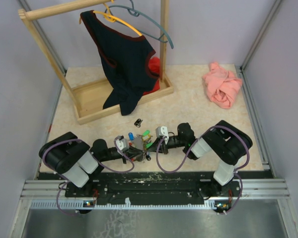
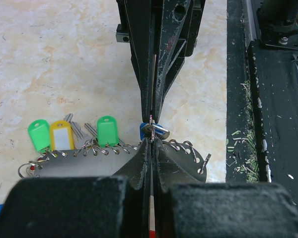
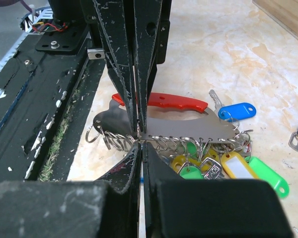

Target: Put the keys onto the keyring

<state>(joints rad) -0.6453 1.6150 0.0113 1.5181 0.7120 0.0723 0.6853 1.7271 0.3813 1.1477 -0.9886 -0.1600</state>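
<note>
Right wrist view: left gripper [image 3: 137, 130] and right gripper [image 3: 140, 145] jaws together, tips meeting at keyring [image 3: 188, 130] lower edge; its long axis runs left-right.

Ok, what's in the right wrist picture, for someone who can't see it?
The right gripper from below and the left gripper from above meet tip to tip, jaws shut, at a silvery keyring plate with a red handle. By its rings lie keys with blue, yellow and green tags.
</note>
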